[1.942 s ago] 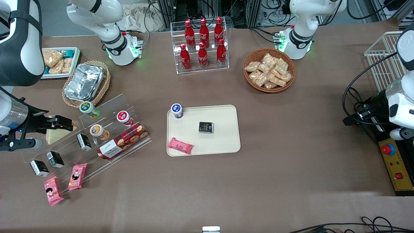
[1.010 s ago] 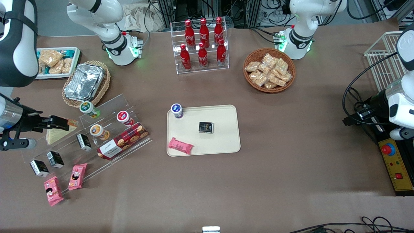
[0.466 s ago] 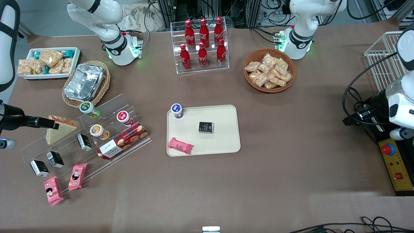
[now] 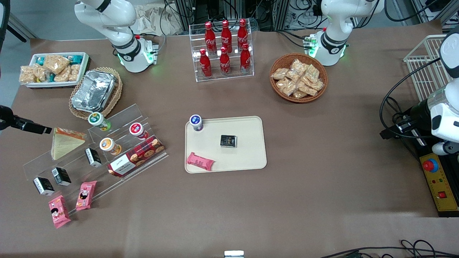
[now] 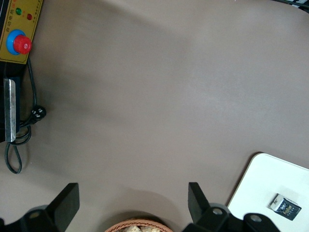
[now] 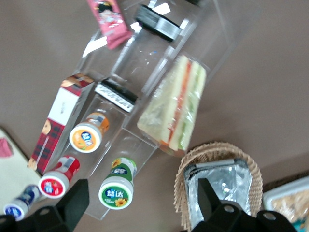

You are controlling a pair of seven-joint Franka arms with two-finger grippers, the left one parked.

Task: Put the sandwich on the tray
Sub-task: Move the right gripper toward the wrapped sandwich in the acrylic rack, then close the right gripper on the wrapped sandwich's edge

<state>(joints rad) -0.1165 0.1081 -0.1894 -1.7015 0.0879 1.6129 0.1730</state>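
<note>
The triangular clear-wrapped sandwich of pale bread with red, green and yellow filling rests on the upper step of a clear acrylic stepped display stand, near the tabletop's edge at the working arm's end. On the same stand are a green-lidded cup, an orange cup, a red-lidded cup and a red plaid biscuit box. The right arm's gripper hangs above the tabletop edge just beside the sandwich, apart from it, its jaws spread wide with nothing between them. The large cream-beige rectangular tray with rounded corners lies at mid-table, well apart from the sandwich; it carries a blue-lidded cup at one corner, a small black packet near its middle, and a pink snack packet overlapping the rim nearest the front camera. A crinkled foil container sits in a shallow wicker basket farther from the front camera than the stand.
</note>
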